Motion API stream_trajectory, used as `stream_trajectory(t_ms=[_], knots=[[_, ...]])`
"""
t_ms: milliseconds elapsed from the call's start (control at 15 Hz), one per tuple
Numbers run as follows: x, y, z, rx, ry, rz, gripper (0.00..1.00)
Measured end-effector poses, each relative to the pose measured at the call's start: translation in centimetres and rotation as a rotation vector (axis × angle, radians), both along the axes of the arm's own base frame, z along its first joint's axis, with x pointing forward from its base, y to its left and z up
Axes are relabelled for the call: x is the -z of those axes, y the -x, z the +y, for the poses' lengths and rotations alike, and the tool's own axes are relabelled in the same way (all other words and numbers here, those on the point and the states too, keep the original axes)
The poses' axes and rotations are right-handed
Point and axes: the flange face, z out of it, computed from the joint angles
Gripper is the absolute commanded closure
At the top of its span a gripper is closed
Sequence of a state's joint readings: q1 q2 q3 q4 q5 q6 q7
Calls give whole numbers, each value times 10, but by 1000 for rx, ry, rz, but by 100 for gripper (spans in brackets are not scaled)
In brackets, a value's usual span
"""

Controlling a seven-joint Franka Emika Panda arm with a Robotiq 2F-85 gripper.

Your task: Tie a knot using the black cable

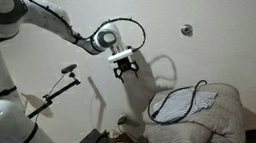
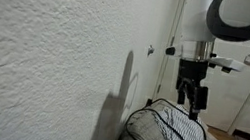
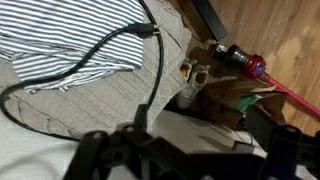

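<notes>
Black thin flexible cable (image 3: 100,44), looped across striped fabric cloth (image 3: 60,40), lies apparently below and right of the empty, wide-open black two-finger gripper (image 1: 126,74).

- In an exterior view, the camera stands back beside the robot's base (image 1: 3,129) and faces a pale wall (image 1: 225,7). The arm (image 1: 56,24) reaches in from the upper left, and the gripper (image 1: 125,72) hangs mid-frame.
- In an exterior view, the camera sits close against a textured wall (image 2: 47,48) and looks along it, with the gripper (image 2: 191,94) right of centre.
- The wrist view looks steeply down from near, with the gripper (image 3: 190,165) dark and blurred along the bottom edge.
- All 3 views share the striped cloth (image 1: 185,101) (image 2: 181,133) (image 3: 60,40).
</notes>
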State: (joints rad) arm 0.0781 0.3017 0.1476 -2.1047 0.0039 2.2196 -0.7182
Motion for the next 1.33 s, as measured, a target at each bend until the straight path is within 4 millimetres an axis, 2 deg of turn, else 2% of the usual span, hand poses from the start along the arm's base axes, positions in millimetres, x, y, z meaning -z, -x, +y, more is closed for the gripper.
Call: stream_trajectory(t_ms=[333,667,1133,1333], knots=[[59,0,29,-124,8,81,0],[105,-6,45,-200,35,122,0],[107,-6,44,-199,34,126,0],[118,-4,45,-202,34,142,0]])
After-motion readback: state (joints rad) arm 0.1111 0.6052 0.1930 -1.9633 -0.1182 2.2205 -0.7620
